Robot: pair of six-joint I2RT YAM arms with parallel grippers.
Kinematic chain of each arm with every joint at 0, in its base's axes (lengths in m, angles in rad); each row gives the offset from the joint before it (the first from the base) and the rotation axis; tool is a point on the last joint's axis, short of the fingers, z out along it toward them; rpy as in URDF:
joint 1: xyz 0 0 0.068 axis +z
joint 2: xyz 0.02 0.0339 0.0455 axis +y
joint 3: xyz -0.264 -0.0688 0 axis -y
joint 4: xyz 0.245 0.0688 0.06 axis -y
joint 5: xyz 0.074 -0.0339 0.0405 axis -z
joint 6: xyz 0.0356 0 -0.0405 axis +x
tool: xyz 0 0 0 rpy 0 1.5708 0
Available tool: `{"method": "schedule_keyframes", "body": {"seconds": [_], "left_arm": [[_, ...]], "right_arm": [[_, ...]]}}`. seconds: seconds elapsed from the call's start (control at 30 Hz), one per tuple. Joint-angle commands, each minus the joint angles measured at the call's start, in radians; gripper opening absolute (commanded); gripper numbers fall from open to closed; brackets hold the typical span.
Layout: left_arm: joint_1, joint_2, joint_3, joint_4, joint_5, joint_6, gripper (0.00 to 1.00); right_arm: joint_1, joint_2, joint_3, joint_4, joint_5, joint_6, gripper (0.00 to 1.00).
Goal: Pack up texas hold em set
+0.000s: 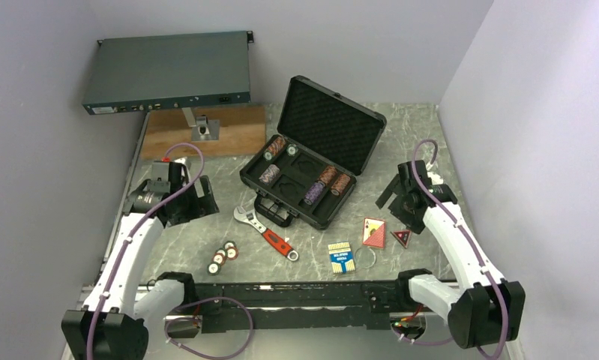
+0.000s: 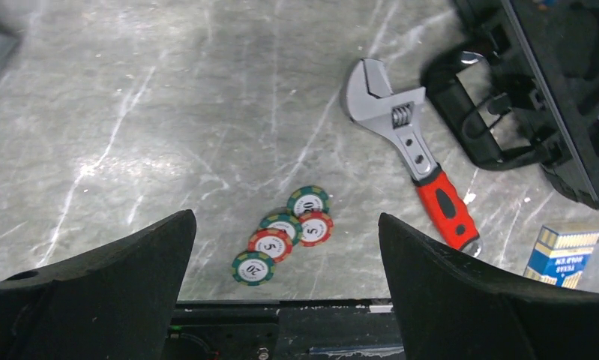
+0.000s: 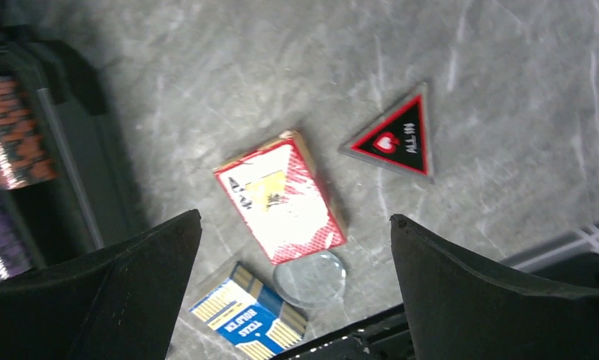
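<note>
**Loose pieces not yet packed**

Case (image 1: 255, 178) lies open with some chips seated. Loose chips (image 2: 285, 234) lie at its 7 o'clock. Red deck (image 3: 281, 196), blue deck (image 1: 341, 257) and triangle (image 3: 397, 139) lie at its 5 o'clock. Left gripper (image 1: 191, 206) and right gripper (image 1: 401, 206) are spread wide, empty. Likely next: descend, pinch squarely.

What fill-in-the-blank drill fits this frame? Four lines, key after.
1. The black case sits with its lid ____.
2. The wrench has a ____ handle.
3. The triangle marker reads ALL ____.
4. The left end effector and right end effector are both ____, holding nothing.
Missing words: open; red; IN; open.
</note>
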Motion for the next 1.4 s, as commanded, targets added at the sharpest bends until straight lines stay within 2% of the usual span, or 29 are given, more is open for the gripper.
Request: {"method": "schedule_keyframes", "body": {"seconds": [0.0,0.1,0.2,0.5,0.87,1.2,1.37], "left_arm": [[-0.034,-0.020,-0.011,0.056,0.063,0.028,0.99],[-0.035,-0.045,-0.015,0.071,0.063,0.030,0.99],[-0.039,-0.076,-0.018,0.074,0.063,0.031,0.99],[-0.062,-0.162,-0.028,0.089,0.056,0.028,0.99],[-0.068,-0.171,-0.029,0.090,0.048,0.026,0.99],[-0.068,-0.174,-0.028,0.087,0.034,0.023,0.99],[-0.068,-0.175,-0.028,0.087,0.029,0.021,0.99]], "right_arm": [[-0.064,0.031,0.019,-0.103,0.069,0.053,1.00],[-0.179,0.043,-0.017,-0.089,0.003,0.027,1.00],[-0.241,0.044,-0.059,-0.052,-0.044,0.021,0.99],[-0.308,0.065,-0.144,-0.019,-0.038,0.074,1.00],[-0.378,0.111,-0.181,0.050,-0.049,0.210,0.99],[-0.384,0.233,-0.189,0.133,-0.047,0.256,0.97],[-0.384,0.251,-0.228,0.156,-0.068,0.310,0.93]]}}
